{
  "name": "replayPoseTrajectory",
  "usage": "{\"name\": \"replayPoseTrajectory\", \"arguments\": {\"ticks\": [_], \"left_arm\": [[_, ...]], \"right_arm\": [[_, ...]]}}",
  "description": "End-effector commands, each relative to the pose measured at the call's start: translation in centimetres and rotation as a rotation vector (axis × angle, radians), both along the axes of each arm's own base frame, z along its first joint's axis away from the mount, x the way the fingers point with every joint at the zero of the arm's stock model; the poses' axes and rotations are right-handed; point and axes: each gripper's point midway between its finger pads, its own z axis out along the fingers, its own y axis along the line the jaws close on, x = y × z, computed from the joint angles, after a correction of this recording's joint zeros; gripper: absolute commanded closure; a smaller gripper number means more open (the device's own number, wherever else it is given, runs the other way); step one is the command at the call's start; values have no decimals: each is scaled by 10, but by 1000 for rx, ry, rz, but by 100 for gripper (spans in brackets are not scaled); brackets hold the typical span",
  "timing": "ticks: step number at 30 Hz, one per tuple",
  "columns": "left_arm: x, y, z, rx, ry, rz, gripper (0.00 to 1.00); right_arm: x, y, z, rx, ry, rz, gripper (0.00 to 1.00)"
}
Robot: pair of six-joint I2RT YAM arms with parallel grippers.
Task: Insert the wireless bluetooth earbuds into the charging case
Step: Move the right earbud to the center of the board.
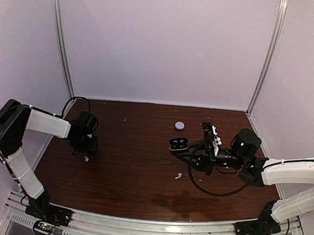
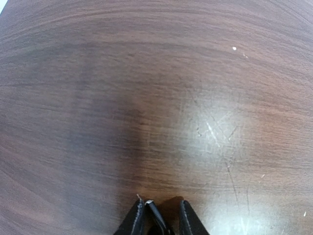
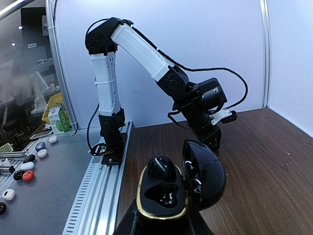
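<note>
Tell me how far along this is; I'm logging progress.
Done: one black earbud seated in its case. In hand: the right gripper grips an open black case, no pale earbud in it. Left: the earbud loose on the table nearby, a second pale piece by the left gripper, possibly the other earbud, and the lavender charging case, lying untouched beyond.

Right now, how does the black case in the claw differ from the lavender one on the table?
The black case is glossy black with a gold rim; the lavender case is pale and plain. The black case is open, lid swung back; the lavender case looks shut, though tiny in view. The right claw grips the black case; the lavender case lies free on the table. Both are small and rounded.
</note>
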Motion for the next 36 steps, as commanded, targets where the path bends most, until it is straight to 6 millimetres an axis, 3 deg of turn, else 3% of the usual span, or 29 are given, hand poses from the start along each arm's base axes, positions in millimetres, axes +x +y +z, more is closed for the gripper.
{"name": "replayPoseTrajectory", "arguments": {"ticks": [1,9,19,23,29,32,36], "left_arm": [[-2,-17,-7,-6,24,-65,75],[-13,-82,-5,-100,42,-260,83],[-55,-225,-17,-270,113,-622,91],[-71,-271,-13,-304,118,-750,92],[-78,-285,-3,-302,116,-880,80],[-76,-277,0,-222,96,-937,74],[-67,-268,19,-155,-2,-953,64]], "right_arm": [[3,-2,7,13,-28,-19,100],[4,-2,6,9,-30,-23,100],[3,-5,8,12,-36,-34,100],[1,-8,11,15,-42,-35,100],[0,-10,11,14,-43,-39,100],[-1,-11,12,18,-46,-37,100],[-2,-12,12,19,-46,-37,100]]}}
